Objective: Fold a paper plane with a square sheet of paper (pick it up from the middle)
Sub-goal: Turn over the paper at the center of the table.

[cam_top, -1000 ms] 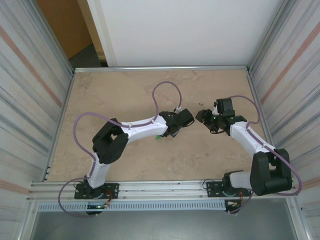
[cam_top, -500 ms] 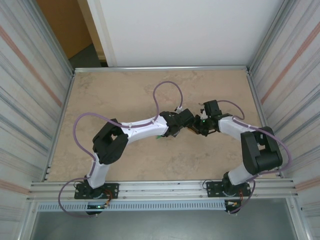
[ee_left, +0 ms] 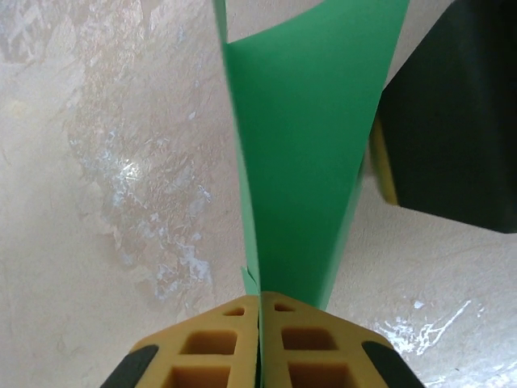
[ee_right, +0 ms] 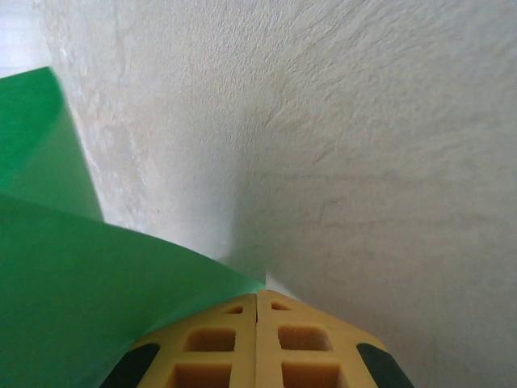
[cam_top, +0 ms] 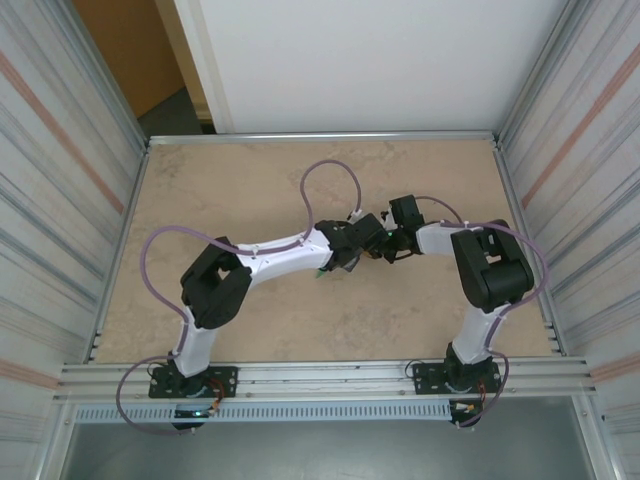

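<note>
tabletop (cam_top: 230, 190) of mottled beige carries both arms, which meet near its middle. on the left, the left hand (ee_left: 260, 299) has its yellow fingers pressed together on the near end of the green sheet of paper (ee_left: 311, 162), which fans out wider away from the grip, two layers meeting along its left edge. just to the right is the right hand (ee_right: 257, 297), its fingers closed flush against each other. a corner of the sheet reaches their tips, though i cannot tell whether it is pinched there.
</note>
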Action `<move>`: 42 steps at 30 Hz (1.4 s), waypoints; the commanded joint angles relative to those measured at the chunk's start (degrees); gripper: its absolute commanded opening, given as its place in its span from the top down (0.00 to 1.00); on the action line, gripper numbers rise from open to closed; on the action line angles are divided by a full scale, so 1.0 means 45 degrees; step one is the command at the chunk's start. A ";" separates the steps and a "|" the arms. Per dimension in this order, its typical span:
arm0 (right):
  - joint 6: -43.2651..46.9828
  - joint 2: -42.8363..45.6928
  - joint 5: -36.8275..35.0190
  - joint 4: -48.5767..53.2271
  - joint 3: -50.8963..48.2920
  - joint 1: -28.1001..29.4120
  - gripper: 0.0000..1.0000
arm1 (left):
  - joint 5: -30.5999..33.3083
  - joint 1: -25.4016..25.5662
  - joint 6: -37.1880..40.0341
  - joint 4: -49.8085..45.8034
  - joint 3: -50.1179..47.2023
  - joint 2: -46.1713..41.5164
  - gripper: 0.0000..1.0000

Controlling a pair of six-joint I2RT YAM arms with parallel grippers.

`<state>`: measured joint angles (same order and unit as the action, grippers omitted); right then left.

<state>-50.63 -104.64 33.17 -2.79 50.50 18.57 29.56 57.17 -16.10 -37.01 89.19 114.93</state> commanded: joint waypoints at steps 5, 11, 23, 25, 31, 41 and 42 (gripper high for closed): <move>-0.0808 -0.0642 0.1409 -0.1939 0.0258 0.0175 0.98 | -0.1207 -0.0321 -0.0329 0.0987 -0.0620 -0.0859 0.92; -0.0858 -0.0882 0.1657 -0.2228 0.0236 0.0217 0.98 | -0.2117 -0.0314 -0.0075 0.1644 -0.0863 -0.0604 0.92; -0.0727 -0.0919 0.1381 -0.1995 -0.0186 -0.0131 0.97 | -0.3149 -0.0339 -0.0011 0.2112 -0.0939 0.0075 0.90; -0.0703 -0.0931 0.1379 -0.1939 -0.0255 -0.0173 0.97 | -0.3287 -0.0340 -0.0014 0.2101 -0.0824 0.0227 0.89; -0.0625 -0.0794 0.1167 -0.1680 -0.0420 -0.0359 0.95 | -0.3255 -0.0412 -0.0205 0.1962 -0.0574 0.0525 0.88; -0.0362 -0.0396 0.0993 -0.1111 -0.0534 -0.0664 0.92 | -0.4169 -0.0691 -0.0532 0.1593 -0.0396 0.0150 0.69; -0.0304 -0.0298 0.0957 -0.1028 -0.0539 -0.0671 0.92 | -0.4512 -0.0744 -0.0616 0.1636 -0.0467 -0.0128 0.65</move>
<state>-53.43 -108.01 38.74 -10.52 49.21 16.34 13.15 54.78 -17.58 -28.25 85.89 116.99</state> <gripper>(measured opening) 0.082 0.325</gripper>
